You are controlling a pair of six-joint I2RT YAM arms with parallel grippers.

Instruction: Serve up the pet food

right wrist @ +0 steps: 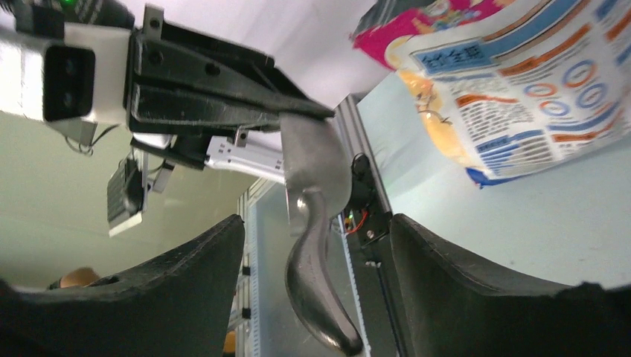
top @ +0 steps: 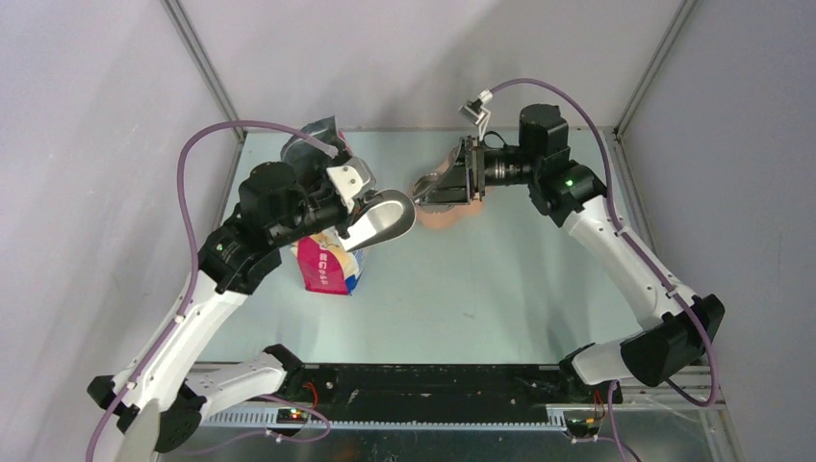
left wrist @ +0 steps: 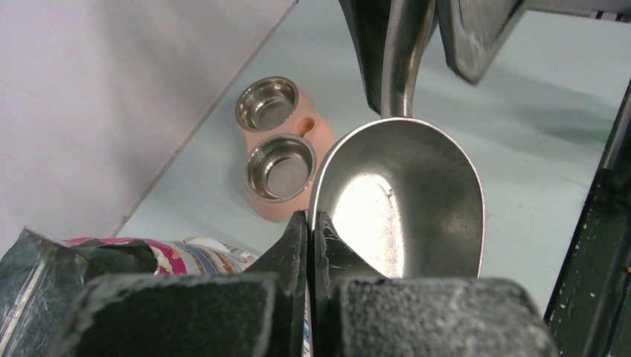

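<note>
A grey metal scoop (left wrist: 402, 201) hangs above the table with its bowl empty and shiny. My left gripper (left wrist: 312, 223) is shut on the rim of the scoop's bowl (top: 385, 217). The scoop's handle (right wrist: 316, 290) reaches between the fingers of my right gripper (right wrist: 316, 223), which is open, with a gap on each side of the handle. In the top view the right gripper (top: 423, 190) faces the left gripper (top: 361, 212) over the middle of the table. No pet food shows in any view.
A pink double bowl (left wrist: 279, 145) with two empty steel cups stands beyond the scoop, partly under the right gripper in the top view (top: 445, 214). The pink-white-blue printed bag (top: 327, 267) lies under the left arm; it also shows in the right wrist view (right wrist: 506, 89).
</note>
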